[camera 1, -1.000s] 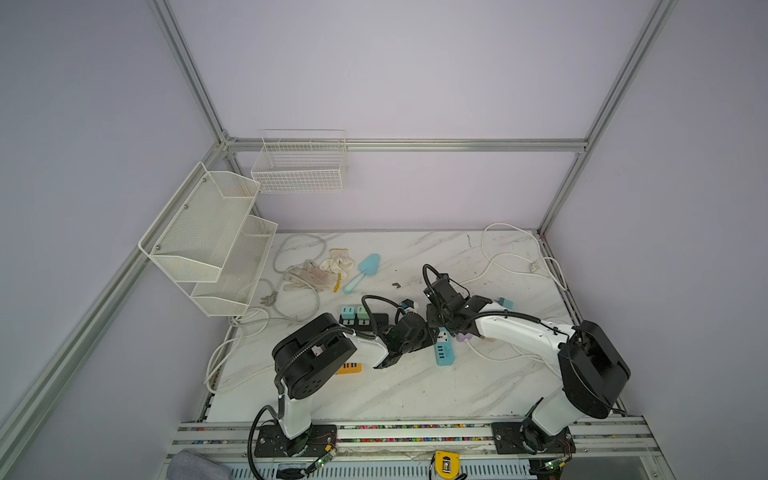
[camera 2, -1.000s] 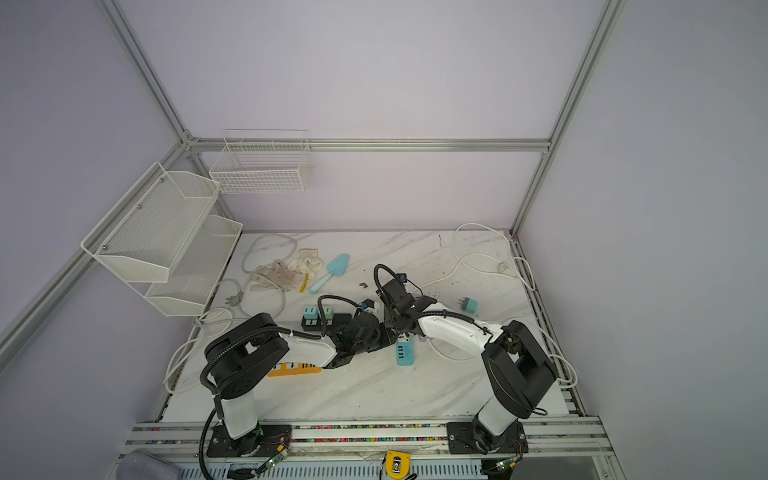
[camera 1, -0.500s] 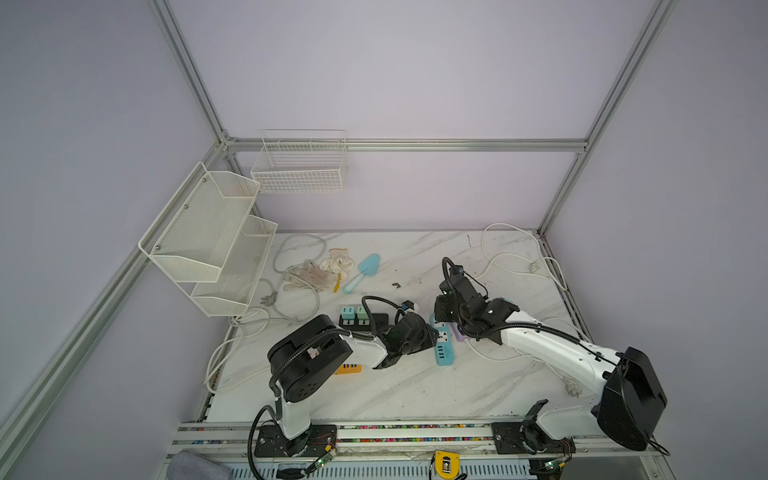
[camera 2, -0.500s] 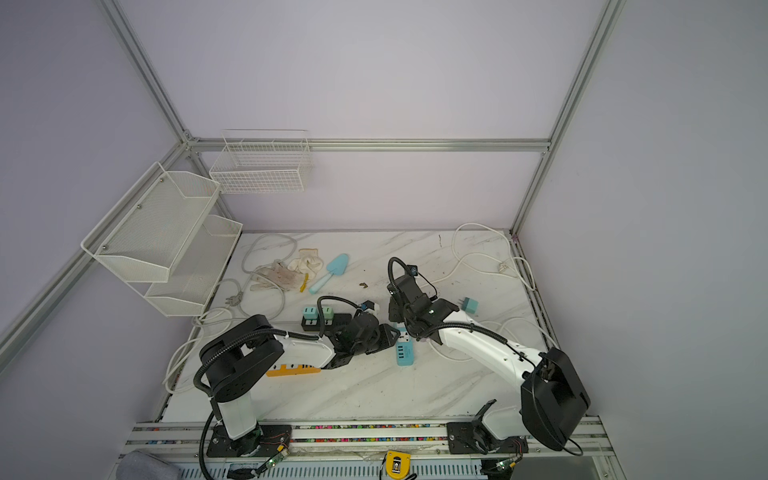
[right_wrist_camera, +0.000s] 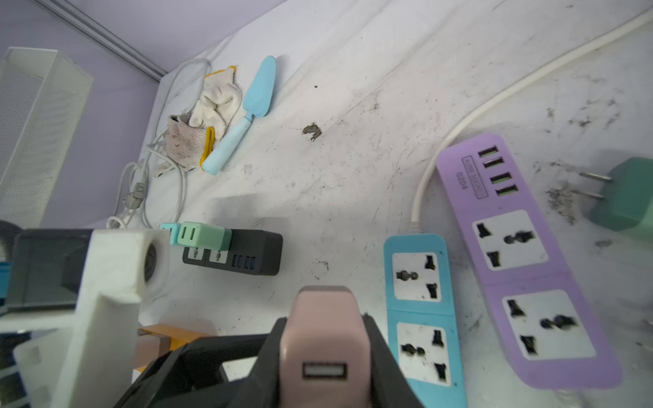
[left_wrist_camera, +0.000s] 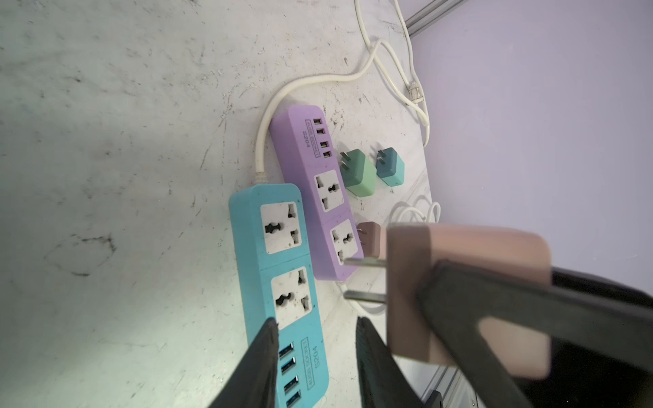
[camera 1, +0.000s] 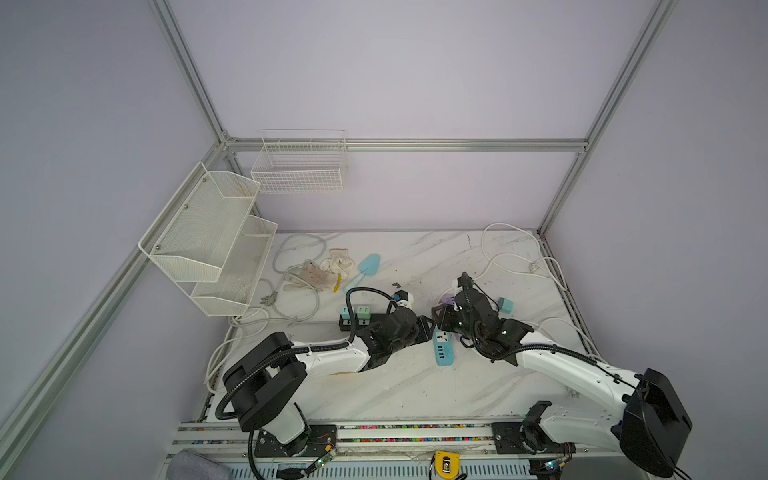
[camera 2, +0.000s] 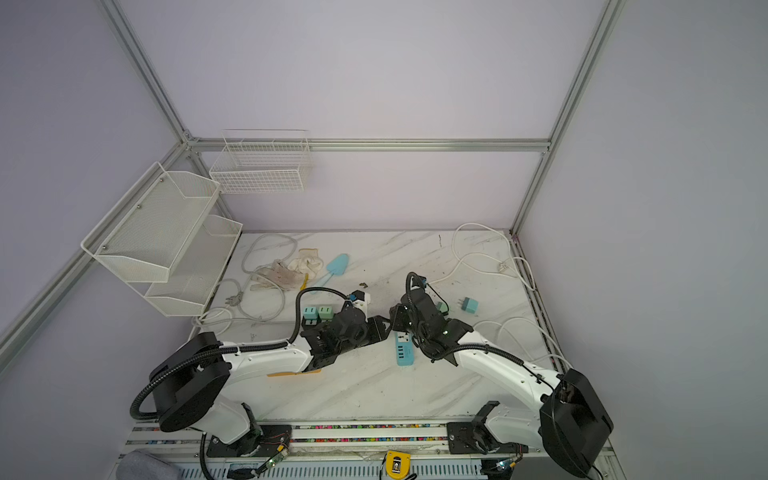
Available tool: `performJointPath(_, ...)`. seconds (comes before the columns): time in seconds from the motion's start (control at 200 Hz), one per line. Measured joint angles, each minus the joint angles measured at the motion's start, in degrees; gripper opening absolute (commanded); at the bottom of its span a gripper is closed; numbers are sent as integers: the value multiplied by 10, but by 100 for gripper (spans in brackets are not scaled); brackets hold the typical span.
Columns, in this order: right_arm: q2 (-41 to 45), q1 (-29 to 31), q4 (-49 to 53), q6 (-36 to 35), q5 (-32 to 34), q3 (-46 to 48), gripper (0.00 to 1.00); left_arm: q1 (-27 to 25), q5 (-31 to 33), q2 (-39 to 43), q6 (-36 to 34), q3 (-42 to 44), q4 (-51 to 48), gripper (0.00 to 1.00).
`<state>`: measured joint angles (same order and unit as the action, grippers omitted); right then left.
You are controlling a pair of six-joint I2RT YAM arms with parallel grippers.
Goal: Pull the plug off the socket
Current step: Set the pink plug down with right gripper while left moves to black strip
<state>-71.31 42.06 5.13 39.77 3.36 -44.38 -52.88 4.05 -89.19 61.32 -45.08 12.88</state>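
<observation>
In both top views a white mesh two-tier shelf [camera 1: 208,245] hangs at the left edge of the white marbled surface [camera 1: 395,386]. To its right lie a pair of soiled white cloth gloves [camera 1: 328,270] and a light blue plastic spatula [camera 1: 368,266]. Lower and left of centre sits a black power strip [right_wrist_camera: 254,252] with two pastel cube adapters [right_wrist_camera: 201,235] plugged in side by side.

At centre the left end effector [left_wrist_camera: 314,321] is well above the table near the socket end of a sky-blue power strip [left_wrist_camera: 279,261]. Its jaws stand narrowly apart, with nothing between the black fingers. One finger is clear of the strip's edge; whether the other touches it I cannot tell.

Just right of it, the right end effector [right_wrist_camera: 325,319] is clamped on the pink two-prong USB plug [left_wrist_camera: 470,247], a finger on each flat side. The plug is off the socket. It hangs in the air beside the sky-blue strip with both prongs bare, pointing toward the strip and apart from its sockets.

Further right a lilac power strip [left_wrist_camera: 318,190] lies close alongside the blue one, with a brown cube adapter [left_wrist_camera: 369,240] just beside it. A green cube adapter [left_wrist_camera: 358,173] and a teal cube adapter [left_wrist_camera: 390,169] lie loose nearby. A white cable [camera 1: 498,257] loops across the upper right of the surface.
</observation>
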Motion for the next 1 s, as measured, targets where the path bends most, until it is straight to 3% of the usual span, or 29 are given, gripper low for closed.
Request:
performJointPath(0.485,-170,-91,-145,41,-86,-8,7,0,76,115,-10,64,-93,48)
performJointPath(1.0,-319,-101,-186,28,-118,-103,10,7,112,160,-10,85,-143,57)
